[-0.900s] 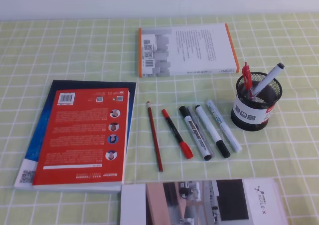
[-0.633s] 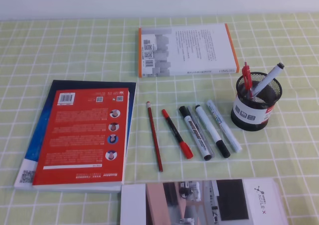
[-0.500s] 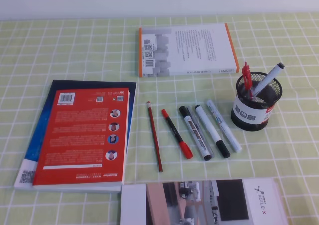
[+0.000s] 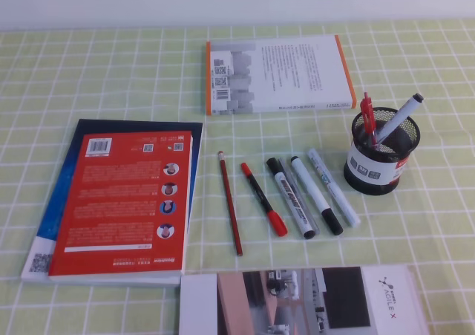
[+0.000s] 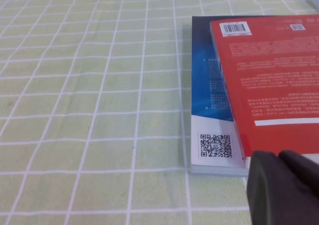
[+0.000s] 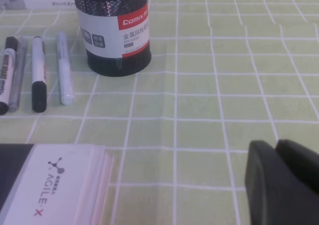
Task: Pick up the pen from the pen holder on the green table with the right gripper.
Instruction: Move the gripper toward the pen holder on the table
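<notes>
On the green table (image 4: 111,75): a light green cloth with a white grid covers the whole surface.
Pen holder (image 4: 381,151): a round black wire-mesh cup with a white and red label band, upright at the right side of the high view, just right of the row of loose pens.
Pen (image 4: 398,117): slim, pale barrel and dark cap, standing in the pen holder, leaning to the right with its capped end above the rim.
Red pen (image 4: 367,115): also standing in the cup, at its left side.
Loose row: a red pencil (image 4: 230,203), a red marker (image 4: 263,200), a grey marker (image 4: 291,197), a white marker with black cap (image 4: 316,194) and a white pen (image 4: 333,186) lie side by side on the cloth.
Books: a red book (image 4: 126,205) rests on a blue one at the left; a white book with orange edges (image 4: 278,73) lies at the back.
Booklet (image 4: 304,301): at the near edge, printed AGILEX.
Right gripper (image 6: 285,182): low over bare cloth, well apart from the cup; jaws clenched together, holding nothing.
Left gripper (image 5: 284,187): dark tips pressed together beside the near corner of the book stack, empty.
</notes>
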